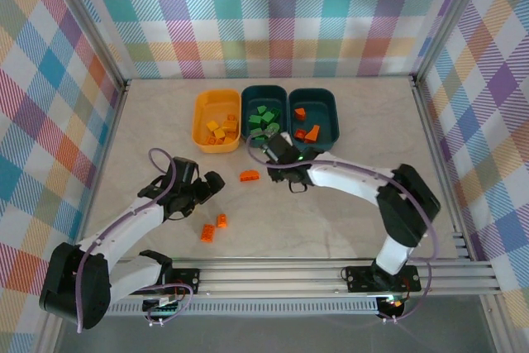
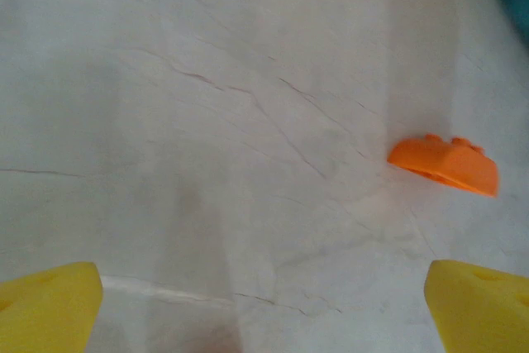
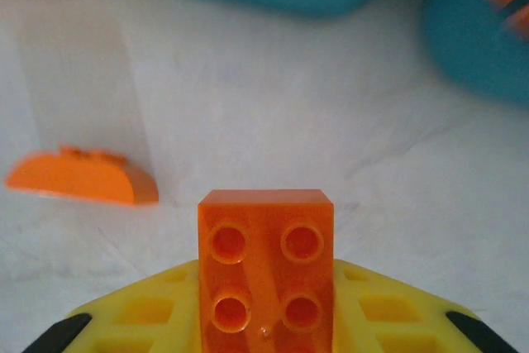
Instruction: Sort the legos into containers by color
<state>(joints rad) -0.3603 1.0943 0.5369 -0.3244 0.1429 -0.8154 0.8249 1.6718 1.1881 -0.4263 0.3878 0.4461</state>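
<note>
Between the yellow fingers of my right gripper [image 3: 266, 295] sits an orange lego [image 3: 266, 262], and the gripper is shut on it. From above, this gripper [image 1: 277, 153] hovers just in front of the middle teal container [image 1: 264, 98], which holds green legos. The right teal container [image 1: 314, 97] holds orange legos and the yellow-orange container [image 1: 198, 117] holds yellow ones. A curved orange lego [image 1: 249, 175] [image 3: 83, 177] [image 2: 446, 163] lies on the table between the arms. My left gripper [image 1: 208, 188] [image 2: 264, 312] stands wide open over bare table, with the curved lego ahead to its right.
Two more orange legos [image 1: 221, 221] [image 1: 207, 232] lie near the front, close to the left arm. The three containers stand side by side at the back centre. Checked walls enclose the table on three sides, and a metal rail [image 1: 289, 270] runs along the near edge.
</note>
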